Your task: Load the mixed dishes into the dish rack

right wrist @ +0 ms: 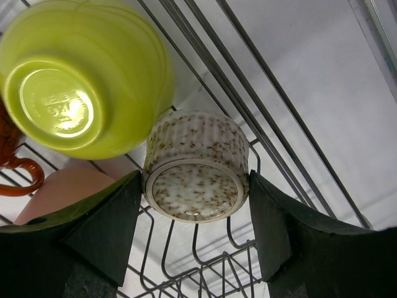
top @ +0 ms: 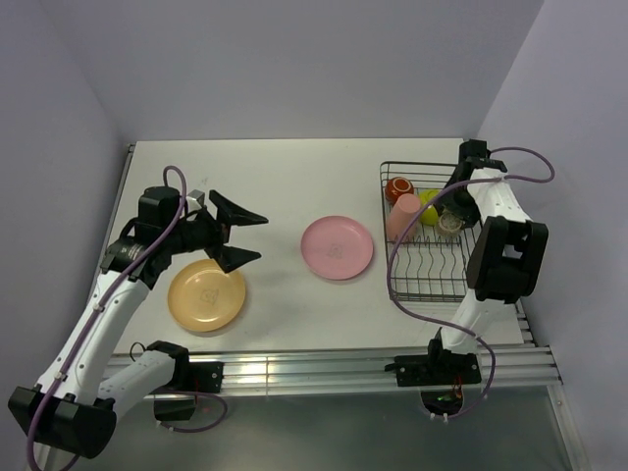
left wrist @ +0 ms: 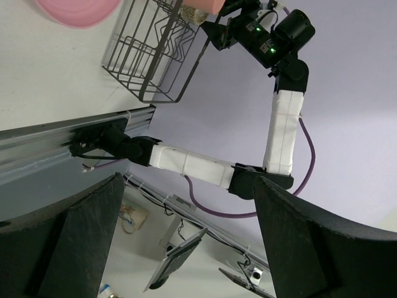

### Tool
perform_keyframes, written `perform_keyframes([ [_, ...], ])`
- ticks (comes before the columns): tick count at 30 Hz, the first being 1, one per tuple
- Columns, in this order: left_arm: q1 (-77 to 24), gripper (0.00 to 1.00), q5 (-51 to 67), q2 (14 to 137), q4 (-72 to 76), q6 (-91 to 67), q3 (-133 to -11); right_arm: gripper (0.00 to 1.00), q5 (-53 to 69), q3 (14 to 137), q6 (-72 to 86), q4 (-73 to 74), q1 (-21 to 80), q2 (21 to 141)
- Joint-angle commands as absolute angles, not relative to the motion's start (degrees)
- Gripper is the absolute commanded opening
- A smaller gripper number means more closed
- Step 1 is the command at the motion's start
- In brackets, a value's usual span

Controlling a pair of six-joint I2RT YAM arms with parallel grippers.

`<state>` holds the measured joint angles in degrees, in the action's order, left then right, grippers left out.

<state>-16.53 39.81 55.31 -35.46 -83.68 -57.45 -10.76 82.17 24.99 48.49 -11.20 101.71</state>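
The small speckled cup sits upside down on the bars of the black wire rack, just beside the overturned green bowl; the brown mug and the salmon tumbler are in the same far half of the rack; the right pincer comes at the cup from above with a jaw close against each side, and whether it grips or has let go I cannot tell

Two plates lie flat on the white worktop – the pink plate midway between the arms, just left of the rack, and the orange plate near the left edge; the left pincer hangs wide apart and empty, pointing right; the orange plate lies just to its near side, the pink one ahead of its jaws, so the left arm looks the nearer for both; the rack's long axis runs from near to far, and a plate would probably have to go in on edge – a flat rim offers little to pinch
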Motion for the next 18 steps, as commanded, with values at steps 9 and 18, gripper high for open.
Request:
perform_keyframes([
  [9,-15.7,0.91,39.9,50.5,-35.7,-84.2,-57.0,0.32,-12.4,82.4,24.1,45.7,-11.7,103.7],
  [18,-15.7,0.90,41.0,49.9,-35.6,-84.5,-55.8,0.88,-12.2,82.5,24.2,46.2,-11.6,100.5],
])
